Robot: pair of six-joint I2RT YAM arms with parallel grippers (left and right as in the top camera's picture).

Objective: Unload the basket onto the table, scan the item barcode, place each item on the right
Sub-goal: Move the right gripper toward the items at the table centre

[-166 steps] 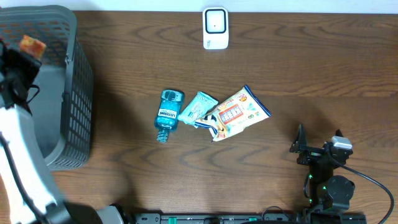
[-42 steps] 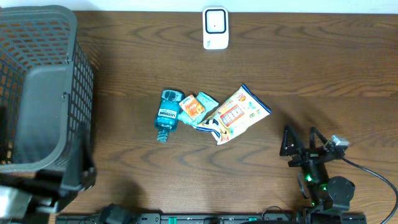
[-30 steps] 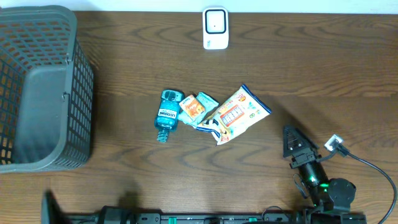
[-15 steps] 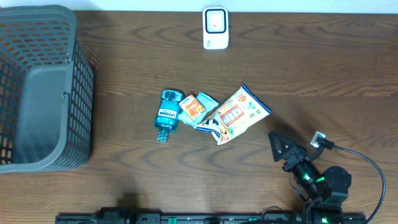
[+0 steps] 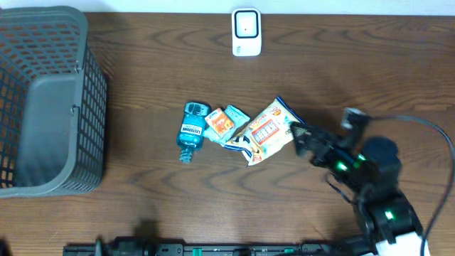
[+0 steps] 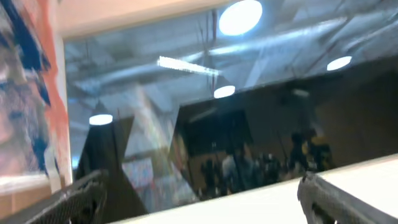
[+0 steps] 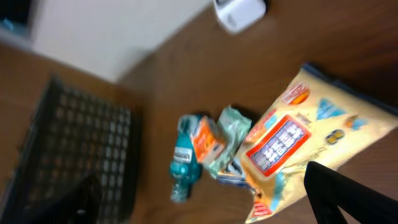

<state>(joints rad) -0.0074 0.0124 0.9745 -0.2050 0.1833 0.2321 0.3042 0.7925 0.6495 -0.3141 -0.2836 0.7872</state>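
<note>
moved: the right arm (image 5: 373, 178) has swung in from the table's near edge to above the snack bag's right end; the left arm has gone from the overhead view; a small orange packet now lies in the pile.
right gripper (image 5: 298, 137): jaws spread wide, nothing held; tips well above the bag's right edge, no contact.
left gripper (image 6: 199, 199): fingers (image 6: 81, 196) wide apart at the frame's lower corners, nothing between them, aimed up at ceiling lamps (image 6: 239, 15).
snack bag (image 5: 271, 130): yellow, lying flat and tilted on the wooden table (image 5: 142, 71), mid-table.
orange packet (image 5: 222, 125): on the teal packet (image 5: 237, 116), between bag and bottle.
mouthwash bottle (image 5: 193, 131): blue listerine, on its side, left of the pile.
barcode scanner (image 5: 247, 32): white, at the far edge, well apart from the pile.
basket (image 5: 92, 107): dark mesh, far left.
</note>
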